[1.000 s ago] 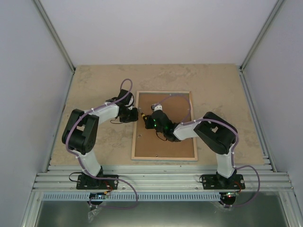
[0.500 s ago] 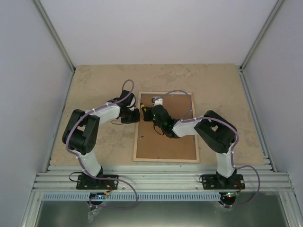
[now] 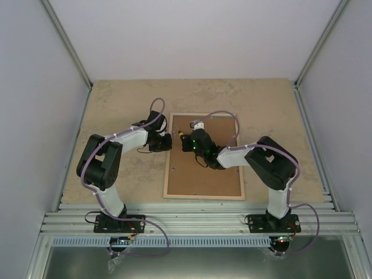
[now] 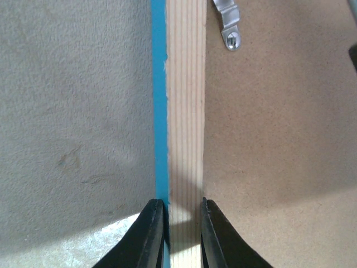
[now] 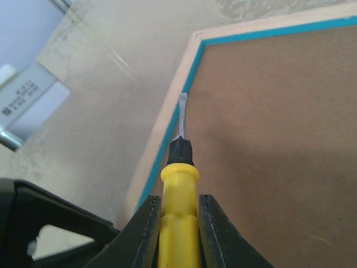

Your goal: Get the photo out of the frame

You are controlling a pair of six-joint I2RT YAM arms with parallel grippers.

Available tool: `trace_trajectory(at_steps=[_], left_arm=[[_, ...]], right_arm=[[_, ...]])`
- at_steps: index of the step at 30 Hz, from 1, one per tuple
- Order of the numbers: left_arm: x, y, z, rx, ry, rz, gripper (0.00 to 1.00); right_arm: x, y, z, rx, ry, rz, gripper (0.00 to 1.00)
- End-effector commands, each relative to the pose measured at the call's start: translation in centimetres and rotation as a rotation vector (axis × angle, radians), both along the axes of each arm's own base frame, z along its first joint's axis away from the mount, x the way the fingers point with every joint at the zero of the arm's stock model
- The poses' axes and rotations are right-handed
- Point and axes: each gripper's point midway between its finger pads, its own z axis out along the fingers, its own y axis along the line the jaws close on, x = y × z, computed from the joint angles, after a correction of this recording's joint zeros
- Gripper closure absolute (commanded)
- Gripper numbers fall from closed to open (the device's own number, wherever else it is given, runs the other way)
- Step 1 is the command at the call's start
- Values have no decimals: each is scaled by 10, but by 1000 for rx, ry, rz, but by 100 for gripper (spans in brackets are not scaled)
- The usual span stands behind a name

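1. Desk (image 3: 116, 104): beige, mottled top, walled on three sides.
2. Frame (image 3: 202, 196): lies flat and face down at the centre of the desk, long sides running 12 to 6 o'clock. The back shows pale wood rails with a turquoise edge.
3. Back panel (image 3: 197, 177): brown fibreboard, fills the frame's back.
4. Photo: out of sight in every view.
5. Left arm (image 3: 99, 165): reaches in from 9 o'clock.
6. Right arm (image 3: 270, 168): bends in from 3 o'clock over the panel.
7. Left end effector (image 4: 184, 234): narrow, fingers pinched either side of the frame's 9 o'clock rail, toward the 11 o'clock corner.
8. Right end effector (image 5: 179, 223): clamped around a screwdriver handle, above the panel near the 11 o'clock corner.
9. Screwdriver (image 5: 179, 184): yellow handle, black collar, flat grey blade. The tip sits at the turquoise inner edge of the 9 o'clock rail; contact cannot be told.
10. Metal clip (image 4: 227, 22): small, silver, screwed to the panel just beside the rail.
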Motion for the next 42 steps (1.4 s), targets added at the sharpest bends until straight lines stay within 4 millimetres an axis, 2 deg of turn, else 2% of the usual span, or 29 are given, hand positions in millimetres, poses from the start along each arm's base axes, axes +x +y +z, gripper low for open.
trace_trajectory(at_steps=[1,4,9,16,22,32,37,42], left_arm=[[-17,-2,-3,-15,64,-8,100],[-16,-2,-3,-16,64,-7,100],[-16,-2,-3,-16,65,-8,100],[-16,-2,-4,-16,65,-9,100],[-16,-3,-3,-20,66,-10,100],[-17,-3,-4,-17,68,-9,100],[-16,-3,-4,-17,66,-8,100],[-15,-3,-2,-20,62,-6,100]], right_arm=[[-21,-4,2,-39,19,113,99],[-32,-4,-2,-39,36,161,99],[-36,-1,-11,-43,57,182,99],[-29,-3,-27,-66,94,132,99],[-23,-5,-32,-65,101,100,99],[-14,-24,-19,-59,73,-22,99],[-17,-16,-13,-36,65,19,100],[-19,-15,7,-24,13,60,100]])
